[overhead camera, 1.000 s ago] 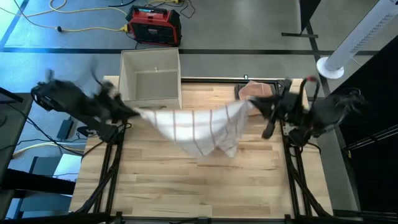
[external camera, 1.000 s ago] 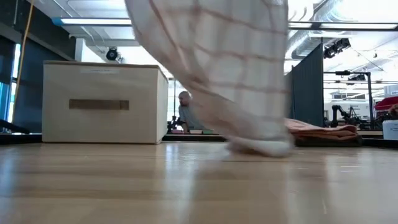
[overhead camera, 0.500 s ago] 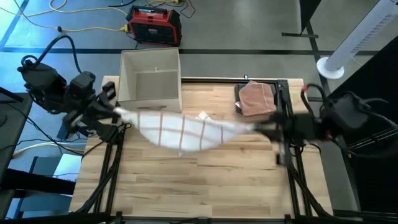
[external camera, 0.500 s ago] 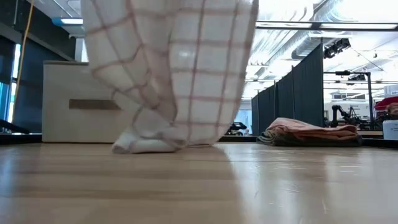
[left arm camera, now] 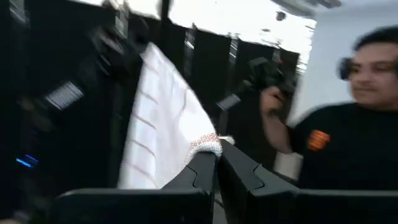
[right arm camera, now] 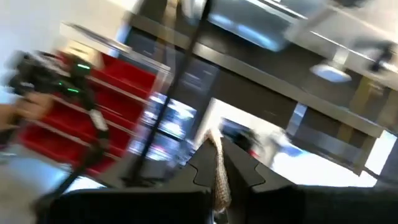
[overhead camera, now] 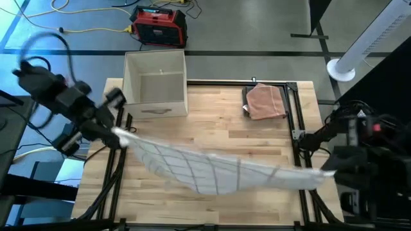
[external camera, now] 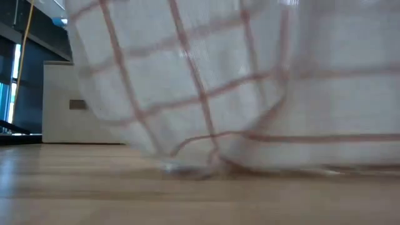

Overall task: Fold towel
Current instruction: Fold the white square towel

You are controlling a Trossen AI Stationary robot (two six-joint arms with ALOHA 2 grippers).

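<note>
A white towel (overhead camera: 218,170) with thin reddish-brown grid lines is stretched in a long band across the near half of the wooden table (overhead camera: 212,109), held up at both ends. It sags in the middle, and in the low view its lowest fold (external camera: 206,125) hangs down to the tabletop and fills most of the picture.

The left gripper (overhead camera: 119,136) is at the table's left edge, with one end of the towel running straight out from its fingertips toward the right. In the left wrist view its two dark fingers (left arm camera: 202,168) are pressed together on a bunched corner of the cloth, and the rest of the towel spreads away beyond them.

The right gripper (overhead camera: 324,172) is off the table's right edge, near its front corner, at the towel's other end. In the right wrist view its fingers (right arm camera: 205,168) are closed on a narrow strip of the cloth.

Beyond the left gripper, at the table's far left corner, stands an open beige box (overhead camera: 155,80). Beyond the right gripper, near the far right corner, a folded pinkish cloth (overhead camera: 264,101) lies on the wood, well apart from the towel.

On the floor past the box sits a red and black case (overhead camera: 159,25). The left wrist view also shows a person in a black shirt (left arm camera: 348,143) in the room.
</note>
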